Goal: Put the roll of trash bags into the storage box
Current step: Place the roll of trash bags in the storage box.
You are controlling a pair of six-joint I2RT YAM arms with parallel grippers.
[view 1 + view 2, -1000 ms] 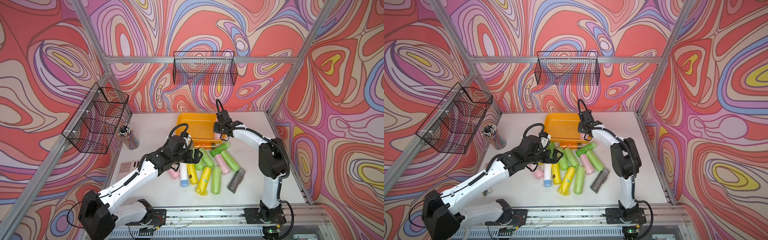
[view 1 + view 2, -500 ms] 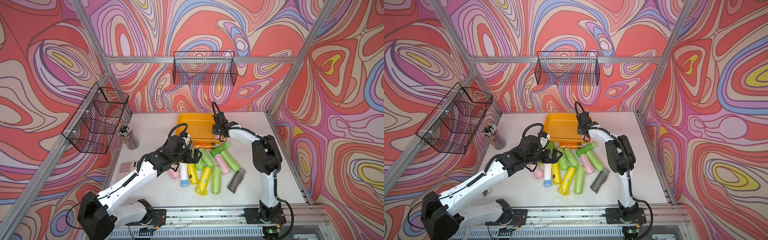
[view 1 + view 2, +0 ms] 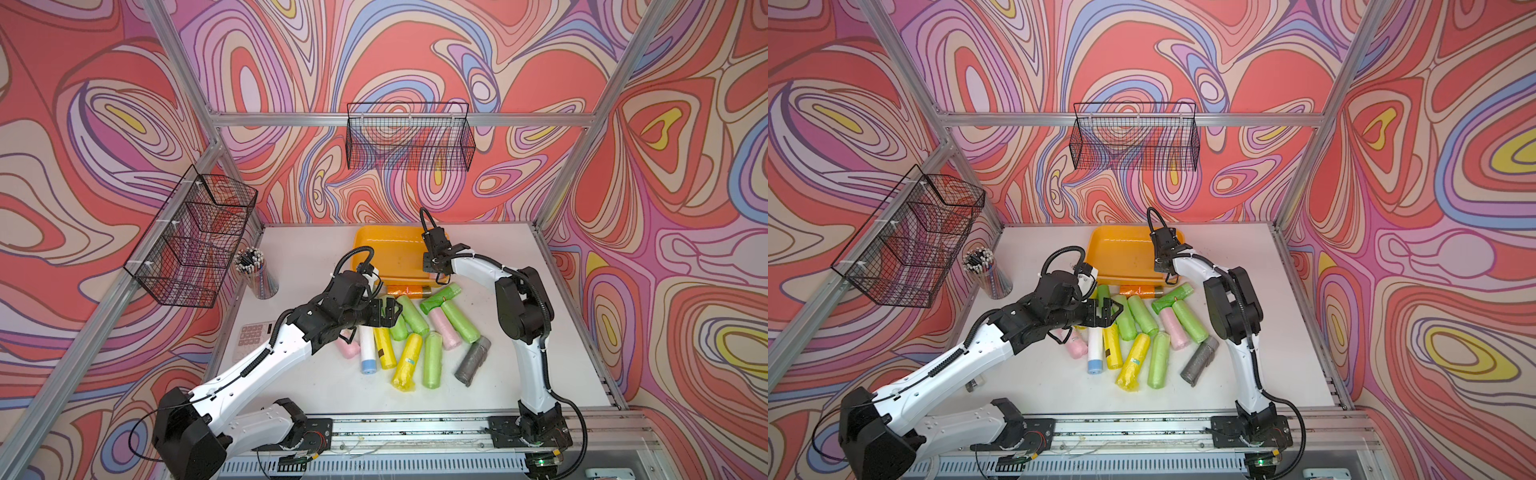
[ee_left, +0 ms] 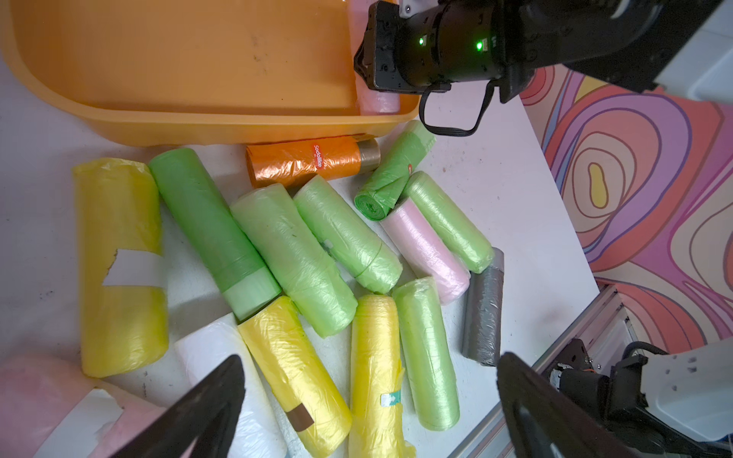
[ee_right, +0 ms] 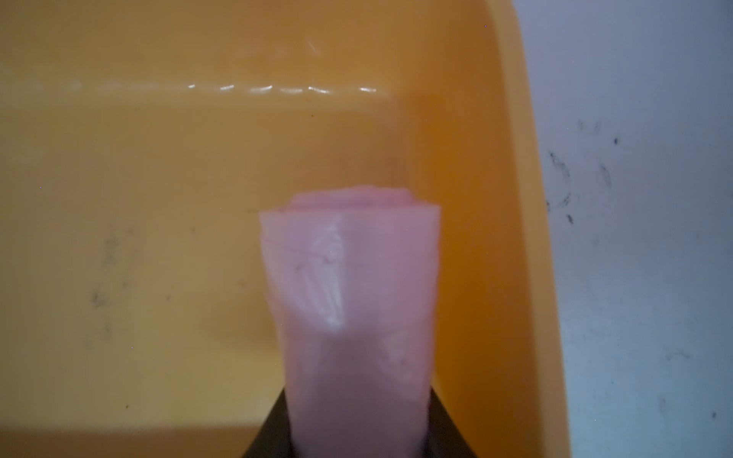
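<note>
Pink roll of trash bags [image 5: 349,297] sits inside the storage box [image 3: 374,232], at its right end.
Left tool [image 4: 369,363] hangs spread wide over loose rolls [image 4: 293,257] on the table [image 3: 316,249]. The orange roll [image 4: 301,160] has a red label [image 4: 318,156] that is too small to read. Beyond, the down-bent right tool [image 5: 359,440] pinches the pink roll.

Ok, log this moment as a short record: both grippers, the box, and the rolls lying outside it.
right gripper: shut on pink roll, holding it within the storage box, near a side wall; whether it touches the floor cannot be told
left gripper: open, holding nothing, above the loose rolls
storage box: on the table, no other roll seen inside
loose rolls: green, yellow, pink, white and grey, clustered on the table in front of the box
orange roll: outside, lying along the box's near wall
</note>
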